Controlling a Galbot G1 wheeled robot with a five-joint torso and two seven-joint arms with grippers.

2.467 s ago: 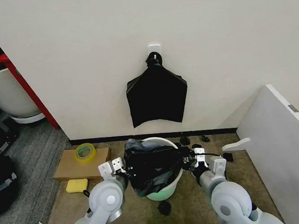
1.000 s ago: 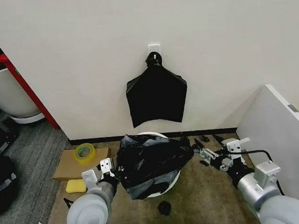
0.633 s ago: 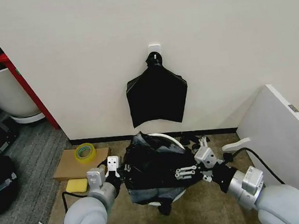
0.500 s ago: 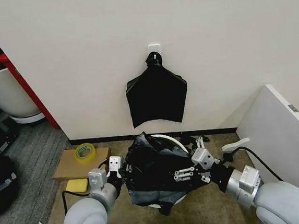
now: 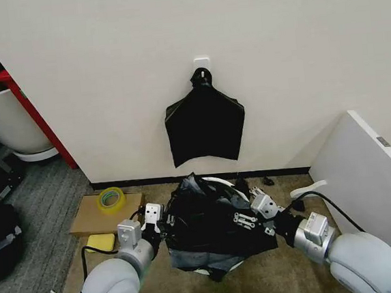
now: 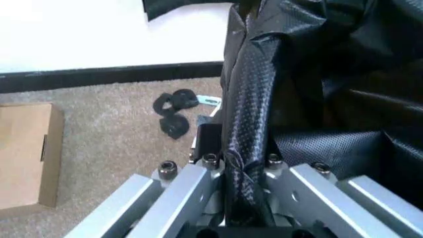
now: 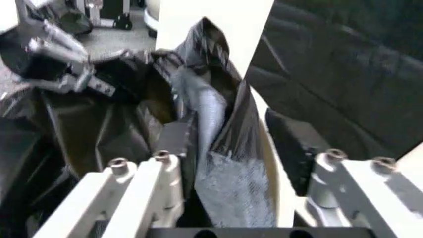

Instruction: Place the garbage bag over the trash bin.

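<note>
While the left gripper [image 5: 162, 221] pinches the garbage bag [image 5: 212, 224] at its nine o'clock edge and the right gripper [image 5: 246, 221] stands open astride bag and rim at three o'clock, the bag drapes the trash bin [image 5: 220, 181], so stretching the mouth wider comes next.

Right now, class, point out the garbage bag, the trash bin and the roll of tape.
garbage bag [image 5: 209, 221], head view, crinkled top surface.
trash bin [image 5: 218, 181], head view, white far rim.
roll of tape [image 5: 110, 198], head view, yellow ring on the cardboard.
</note>
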